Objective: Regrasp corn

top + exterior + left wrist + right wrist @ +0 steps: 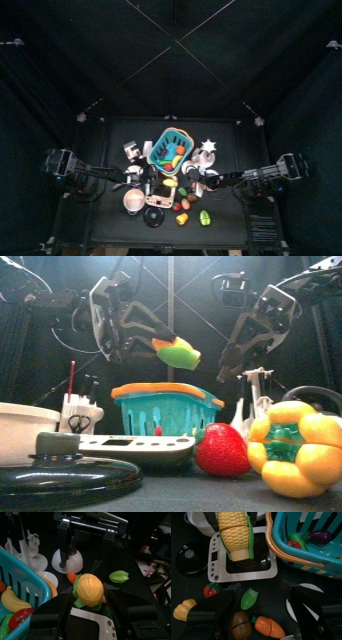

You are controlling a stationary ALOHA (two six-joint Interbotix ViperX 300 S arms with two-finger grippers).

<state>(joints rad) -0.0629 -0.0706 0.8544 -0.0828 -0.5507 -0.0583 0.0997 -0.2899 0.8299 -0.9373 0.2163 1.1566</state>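
Holding several toy pieces, the teal basket (171, 147) sits at the table's far middle; the right wrist view shows a purple piece (319, 536), a red piece (292, 544) and a green piece (300, 542) inside.

The corn (175, 353) hangs in the air just in front of the basket, clamped by the left gripper (144, 336). The right gripper (250, 344) hangs just right of it, jaws wide apart and empty.

The front view shows the strawberry (222, 450) and yellow bell pepper (297, 448) near the front edge.
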